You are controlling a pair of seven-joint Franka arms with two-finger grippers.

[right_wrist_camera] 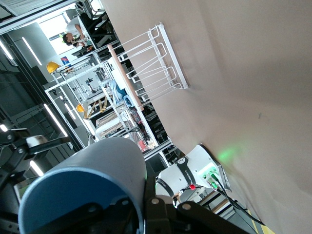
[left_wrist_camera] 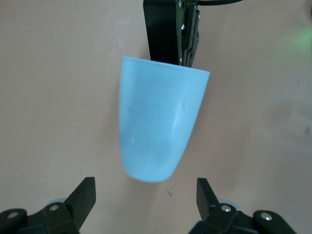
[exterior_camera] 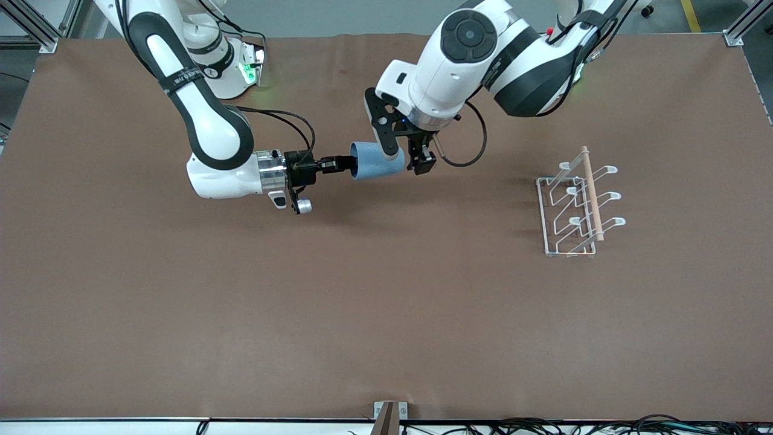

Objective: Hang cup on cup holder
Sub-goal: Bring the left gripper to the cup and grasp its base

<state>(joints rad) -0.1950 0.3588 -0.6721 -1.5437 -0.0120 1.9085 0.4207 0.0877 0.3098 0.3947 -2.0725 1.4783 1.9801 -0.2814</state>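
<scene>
The light-blue cup (exterior_camera: 377, 161) lies on its side in the air over the middle of the table. My right gripper (exterior_camera: 345, 163) is shut on its rim, one finger inside the dark blue mouth (right_wrist_camera: 73, 195) and one outside the wall. My left gripper (exterior_camera: 406, 158) is open at the cup's closed end. In the left wrist view the cup (left_wrist_camera: 158, 126) hangs just ahead of the left gripper (left_wrist_camera: 145, 192), with a gap to each finger. The white wire cup holder (exterior_camera: 574, 205) with its wooden dowel stands on the table toward the left arm's end, and shows as the cup holder (right_wrist_camera: 146, 63) in the right wrist view.
Brown mat (exterior_camera: 302, 314) covers the table. A small bracket (exterior_camera: 386, 417) and cables sit at the table edge nearest the front camera. Aluminium posts (exterior_camera: 740, 27) stand at the corners by the robots' bases.
</scene>
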